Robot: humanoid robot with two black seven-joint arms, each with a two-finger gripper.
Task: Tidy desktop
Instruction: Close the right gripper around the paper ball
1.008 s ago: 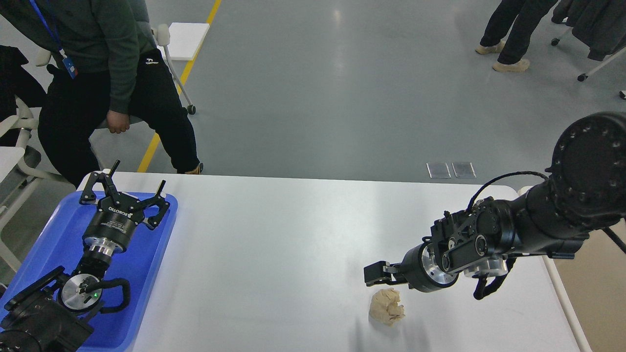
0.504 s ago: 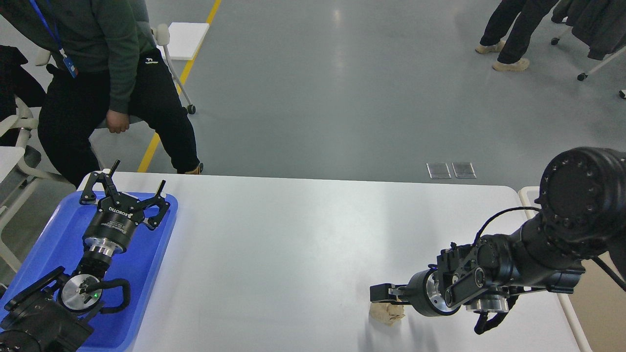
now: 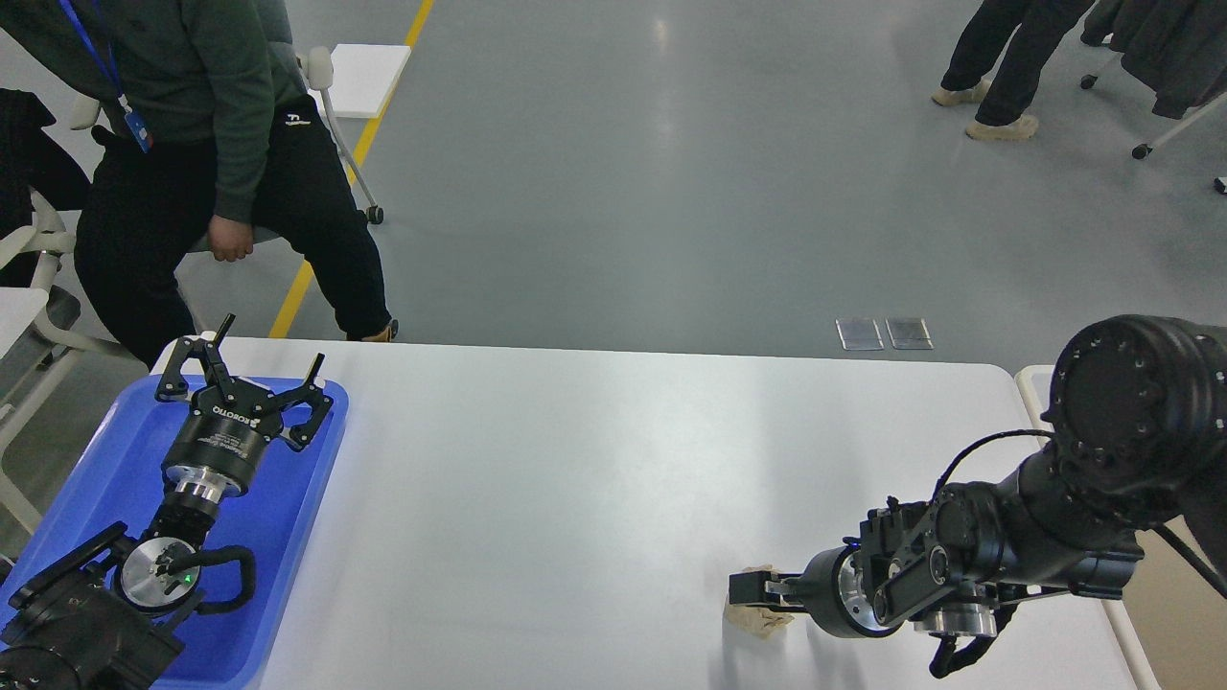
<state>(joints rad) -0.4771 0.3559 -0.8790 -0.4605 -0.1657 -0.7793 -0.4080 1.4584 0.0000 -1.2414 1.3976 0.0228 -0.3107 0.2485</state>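
The white desktop fills the lower half of the head view. A crumpled beige paper ball lies on it near the front right. My right gripper points left and sits low over the ball's top, hiding its upper part. Its fingers show as one dark block, so I cannot tell whether they are closed on the ball. My left gripper is open and empty, held above the far end of the blue tray at the desktop's left end.
A beige bin's rim shows past the desktop's right edge, mostly behind my right arm. A seated person is behind the far left corner, and another person's legs stand at the back right.
My right gripper has come down and slightly toward the front onto the paper ball, which it now partly covers. The left arm has not moved.
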